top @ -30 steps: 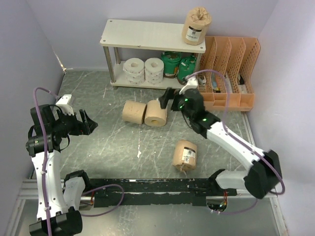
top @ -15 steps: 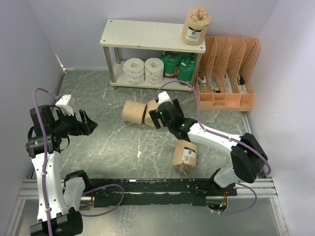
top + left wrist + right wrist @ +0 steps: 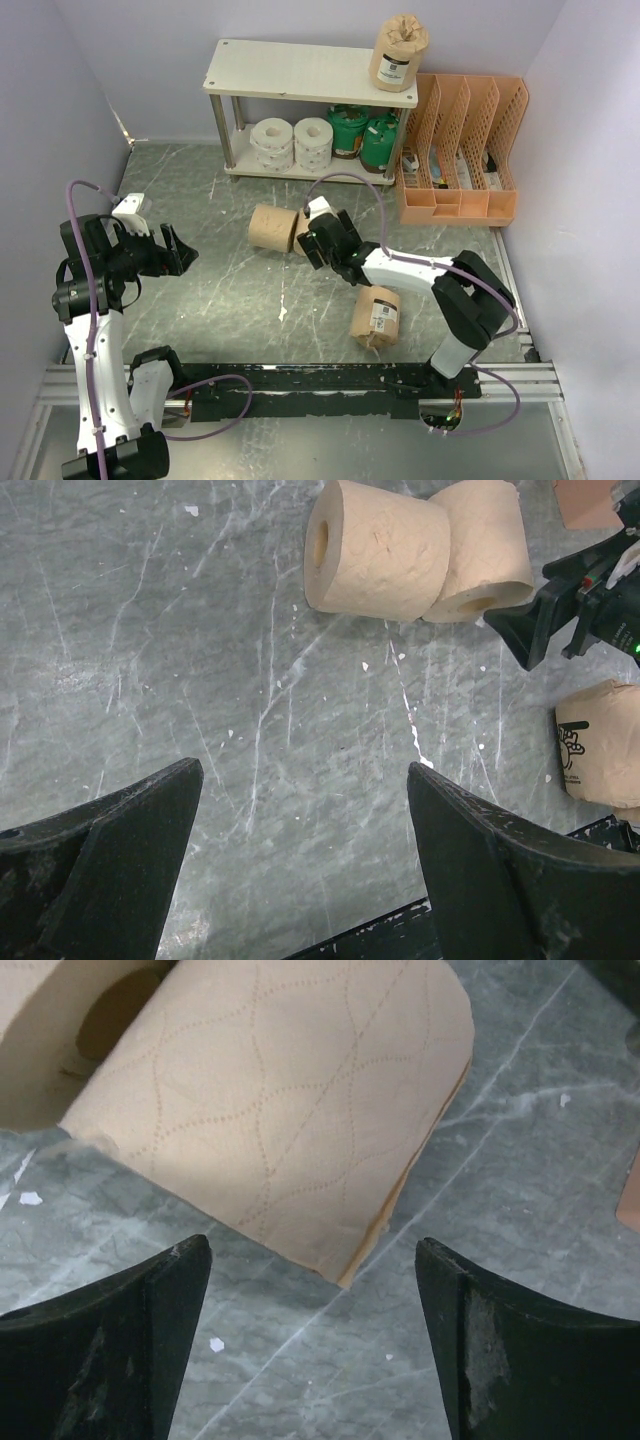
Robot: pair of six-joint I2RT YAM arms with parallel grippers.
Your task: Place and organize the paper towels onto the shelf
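Observation:
The cream-white shelf [image 3: 290, 72] stands at the back. A tan wrapped roll [image 3: 400, 52] stands on its top board. Two white patterned rolls [image 3: 291, 143] and two green rolls [image 3: 363, 134] stand on its lower tier. Two bare tan rolls lie on the floor: one [image 3: 272, 228] in the open, the other [image 3: 290, 1110] mostly under my right gripper [image 3: 312, 243]. That gripper [image 3: 310, 1330] is open, with the roll just beyond its fingertips. A wrapped roll with a barcode [image 3: 375, 315] lies nearer. My left gripper [image 3: 178, 252] is open and empty at the left, over bare floor [image 3: 305, 860].
An orange perforated file organizer [image 3: 460, 150] stands right of the shelf. A black rail [image 3: 320, 385] runs along the near edge. Purple walls close in the left, back and right sides.
My right arm has swung left and down from in front of the shelf's lower tier to the right bare tan roll. The left arm has not moved.

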